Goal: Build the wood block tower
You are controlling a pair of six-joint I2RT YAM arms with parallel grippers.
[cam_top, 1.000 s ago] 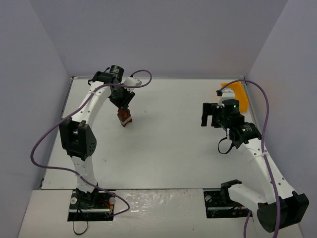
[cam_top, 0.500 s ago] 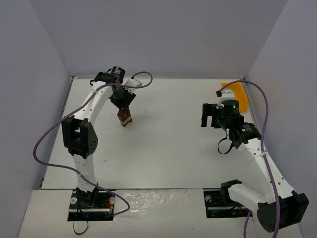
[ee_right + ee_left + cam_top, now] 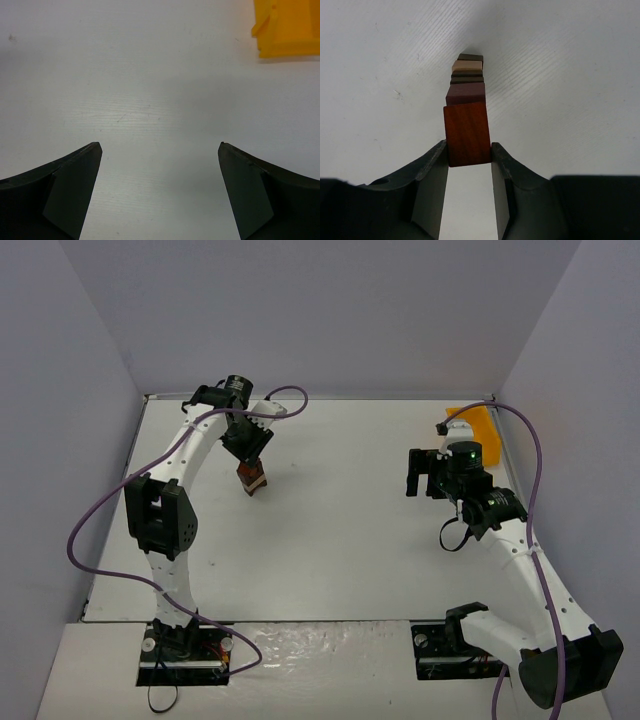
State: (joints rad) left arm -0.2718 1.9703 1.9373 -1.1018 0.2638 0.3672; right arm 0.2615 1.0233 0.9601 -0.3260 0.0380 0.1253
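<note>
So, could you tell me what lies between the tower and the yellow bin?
Only bare table, in the top view; the open right claw hangs near the yellow bin.

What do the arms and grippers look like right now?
The left arm and right arm are white links with black joint housings, each trailing a purple cable. A green light glows on the right wrist. The left gripper and right gripper are black, two-fingered and tapered, with flat grey inner faces.
</note>
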